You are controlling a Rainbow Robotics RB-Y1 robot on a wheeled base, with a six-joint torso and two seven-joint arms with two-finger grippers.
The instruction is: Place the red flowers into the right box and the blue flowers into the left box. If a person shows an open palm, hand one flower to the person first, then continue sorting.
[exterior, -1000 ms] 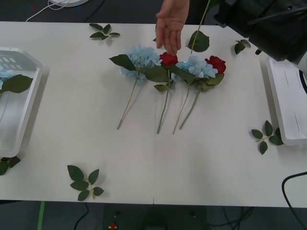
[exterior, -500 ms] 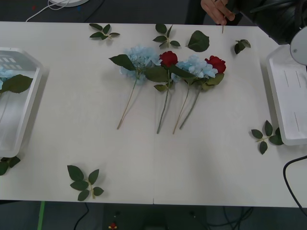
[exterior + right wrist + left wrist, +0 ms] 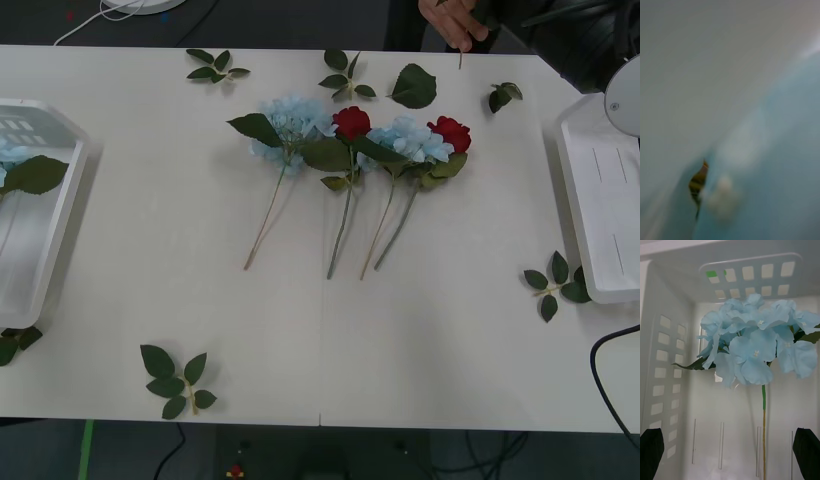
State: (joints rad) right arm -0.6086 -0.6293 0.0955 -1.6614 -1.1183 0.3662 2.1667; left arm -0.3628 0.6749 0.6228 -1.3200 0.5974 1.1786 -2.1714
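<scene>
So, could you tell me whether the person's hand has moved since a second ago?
Yes. The person's hand has drawn back from above the red flowers to the table's far edge, now holding a thin stem there.

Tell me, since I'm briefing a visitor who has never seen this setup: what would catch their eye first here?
First, the row of flowers mid-table: two blue flowers alternating with two red flowers, stems pointing toward the robot. Next, a blue flower lying in the left box, right under the open left gripper. A person's hand holds a thin stem at the far edge, near the right box.
</scene>
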